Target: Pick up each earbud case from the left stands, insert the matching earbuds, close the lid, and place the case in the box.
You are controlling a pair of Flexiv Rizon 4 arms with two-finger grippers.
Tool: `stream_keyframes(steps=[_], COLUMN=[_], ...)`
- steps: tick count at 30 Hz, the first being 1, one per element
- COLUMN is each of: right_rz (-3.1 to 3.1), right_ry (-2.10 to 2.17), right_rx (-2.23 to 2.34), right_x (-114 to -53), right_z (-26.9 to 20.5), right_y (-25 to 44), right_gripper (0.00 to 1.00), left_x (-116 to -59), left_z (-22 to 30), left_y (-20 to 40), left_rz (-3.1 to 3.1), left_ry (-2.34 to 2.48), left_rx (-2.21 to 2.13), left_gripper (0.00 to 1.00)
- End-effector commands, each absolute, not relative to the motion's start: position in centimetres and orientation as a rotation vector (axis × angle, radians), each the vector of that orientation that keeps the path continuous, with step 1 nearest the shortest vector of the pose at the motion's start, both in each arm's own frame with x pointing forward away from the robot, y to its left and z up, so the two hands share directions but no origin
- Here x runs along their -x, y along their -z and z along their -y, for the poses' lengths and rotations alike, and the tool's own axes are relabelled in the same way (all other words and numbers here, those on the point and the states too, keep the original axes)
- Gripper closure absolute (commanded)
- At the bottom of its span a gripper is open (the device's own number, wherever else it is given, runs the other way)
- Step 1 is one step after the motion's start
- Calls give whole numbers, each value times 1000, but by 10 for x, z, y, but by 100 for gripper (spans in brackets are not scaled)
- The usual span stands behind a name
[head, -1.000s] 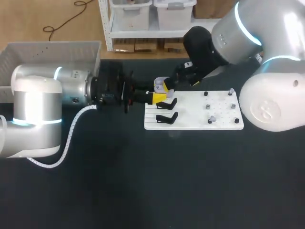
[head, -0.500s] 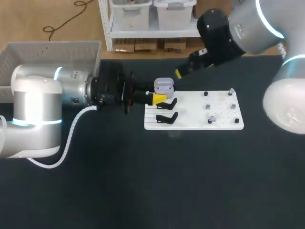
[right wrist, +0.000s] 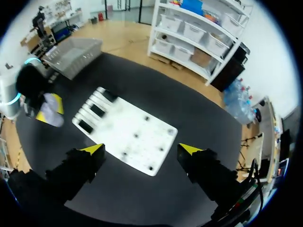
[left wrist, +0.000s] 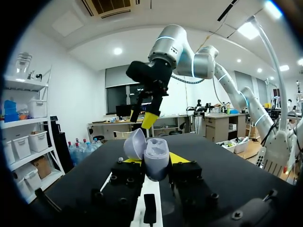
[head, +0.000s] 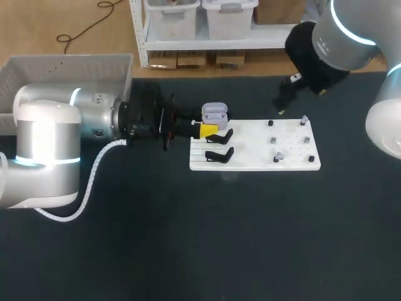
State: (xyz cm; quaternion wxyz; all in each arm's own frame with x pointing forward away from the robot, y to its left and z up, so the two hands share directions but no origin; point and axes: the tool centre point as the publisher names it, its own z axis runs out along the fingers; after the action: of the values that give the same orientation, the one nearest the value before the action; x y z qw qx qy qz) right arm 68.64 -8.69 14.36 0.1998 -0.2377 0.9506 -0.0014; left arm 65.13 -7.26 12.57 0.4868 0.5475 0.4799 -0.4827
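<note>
My left gripper (head: 210,129) is shut on a lavender earbud case (head: 215,114) with its lid open, held just over the left end of the white board (head: 250,160). In the left wrist view the case (left wrist: 155,160) sits upright between my yellow tips, my left gripper (left wrist: 154,163) clamping its sides. Two black stands (head: 219,153) on the board's left end are bare. Small earbud pieces (head: 277,157) sit on pegs at the right end. My right gripper (head: 283,103) hangs open above the board's far edge; in its own view the right gripper (right wrist: 142,150) is high over the board (right wrist: 125,135), nothing between its fingers.
A grey box (head: 62,63) stands at the table's back left, behind my left arm. The dark table top (head: 207,238) stretches in front of the board. From the right wrist view the box (right wrist: 75,53) lies beyond the left arm.
My right arm has pulled back from the case and swung to the right, now above the board's far edge. The left arm and the case have stayed still.
</note>
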Motion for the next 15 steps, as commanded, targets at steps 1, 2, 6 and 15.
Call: stream_keyframes(steps=[1,2,6,15], right_rz=[-2697,-2707,-2742,-2826], right_ry=[67,76,92,74], right_rx=[676,678,669,671], right_x=[-700,-703,-712,-732], right_z=[98,102,116,133], right_y=[-130,-127,-113,-81], right_gripper=[0,0,0,0], left_x=[-650,-650,-650,-650], left_z=[72,72,72,72], left_y=[-125,-125,-125,-125], left_rz=[-1168,-1168,-1168,-1168], left_ry=[1168,1168,1168,1168], left_rx=[-1328,-1328,-1328,-1328], left_gripper=[100,100,100,100])
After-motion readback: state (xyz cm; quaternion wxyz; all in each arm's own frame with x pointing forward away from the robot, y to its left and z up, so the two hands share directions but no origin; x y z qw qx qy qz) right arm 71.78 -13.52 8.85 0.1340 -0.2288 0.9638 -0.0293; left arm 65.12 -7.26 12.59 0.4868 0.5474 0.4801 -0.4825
